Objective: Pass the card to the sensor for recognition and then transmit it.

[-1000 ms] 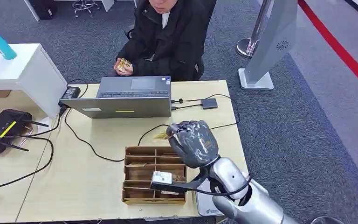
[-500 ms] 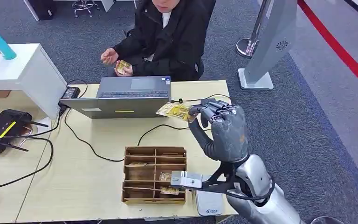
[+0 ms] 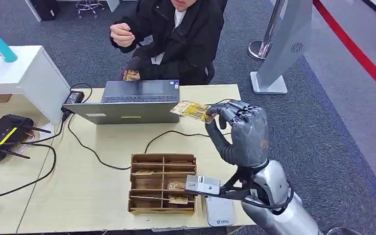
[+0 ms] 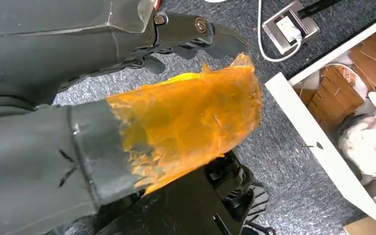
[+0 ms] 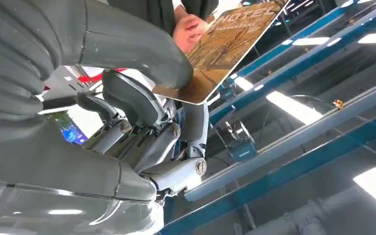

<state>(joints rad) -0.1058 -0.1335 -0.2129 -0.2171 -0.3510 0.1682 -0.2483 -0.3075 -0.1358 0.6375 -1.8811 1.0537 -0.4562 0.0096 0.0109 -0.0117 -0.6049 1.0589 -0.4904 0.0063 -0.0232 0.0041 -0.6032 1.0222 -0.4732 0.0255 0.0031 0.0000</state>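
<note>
Grey carpet [image 3: 318, 137] covers the floor around a pale wooden table [image 3: 93, 181] that fills the lower left and centre of the head view. A grey laptop [image 3: 132, 100] stands at the table's far edge, its back facing the camera. A person in a black jacket [image 3: 176, 34] sits behind it at the top centre of the frame, one hand raised.

A brown divided tray [image 3: 162, 183] sits at the lower centre of the table; small cards lie in some of its compartments. Just right of the tray, at the table's near edge, lies a flat white sensor pad [image 3: 219, 211]. A black cable [image 3: 98, 154] runs across the table from the laptop's side. A black router [image 3: 2, 136] lies at the left edge of the frame.

Right hand [image 3: 240, 129]: raised above the right part of the table, fingers closed on one end of a gold printed card [image 3: 192, 110]. The card is held in the air, roughly level, reaching toward the laptop's right corner, well apart from the sensor pad. The right wrist view confirms the grip: the thumb and fingers [image 5: 127, 100] clamp the card's [image 5: 225, 49] near edge.

Left hand [image 4: 54, 147]: seen in the left wrist view over carpet, wrapped partly in orange film [image 4: 191, 117]. Whether its fingers are apart or together cannot be told.
</note>
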